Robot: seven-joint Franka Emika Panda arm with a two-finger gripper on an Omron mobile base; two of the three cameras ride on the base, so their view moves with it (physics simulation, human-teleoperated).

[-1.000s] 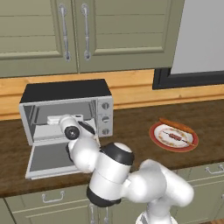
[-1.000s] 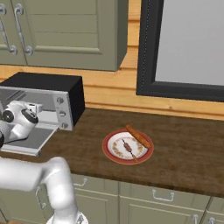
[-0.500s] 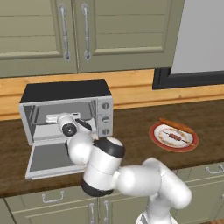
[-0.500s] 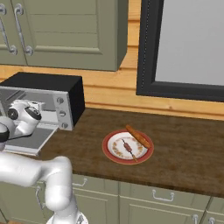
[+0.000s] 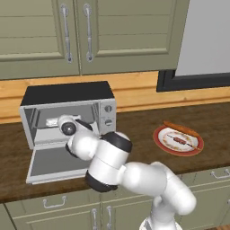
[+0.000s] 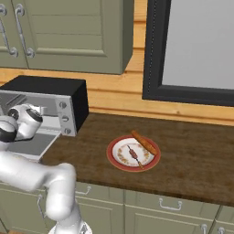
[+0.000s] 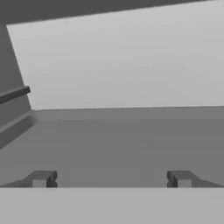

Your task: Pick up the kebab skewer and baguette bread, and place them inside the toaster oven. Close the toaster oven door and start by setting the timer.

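- toaster oven (image 5: 67,96) sits on the wooden counter (image 5: 134,130) at about 10 o'clock in the left base view, black top, knobs at its right
- toaster oven door (image 5: 56,164) is dropped open, lying flat toward the front edge of the counter
- arm reaches into the oven mouth; gripper (image 7: 111,179) faces the bare grey cavity, its two tips set wide apart, nothing between them
- hand view: grey oven floor and pale back wall ahead, a dark rod at 9 o'clock
- red plate (image 5: 159,141) is on the counter at 3 o'clock from the oven, well apart from it
- baguette bread (image 5: 182,129) lies along the far rim of the plate, slanted
- kebab skewer (image 5: 180,141) lies on the plate middle, just beside the loaf
- right base view: same plate (image 6: 114,160) at centre, loaf (image 6: 144,143) at its 1 o'clock side, skewer (image 6: 134,154) in the middle
- green cabinets (image 5: 90,36) above the oven
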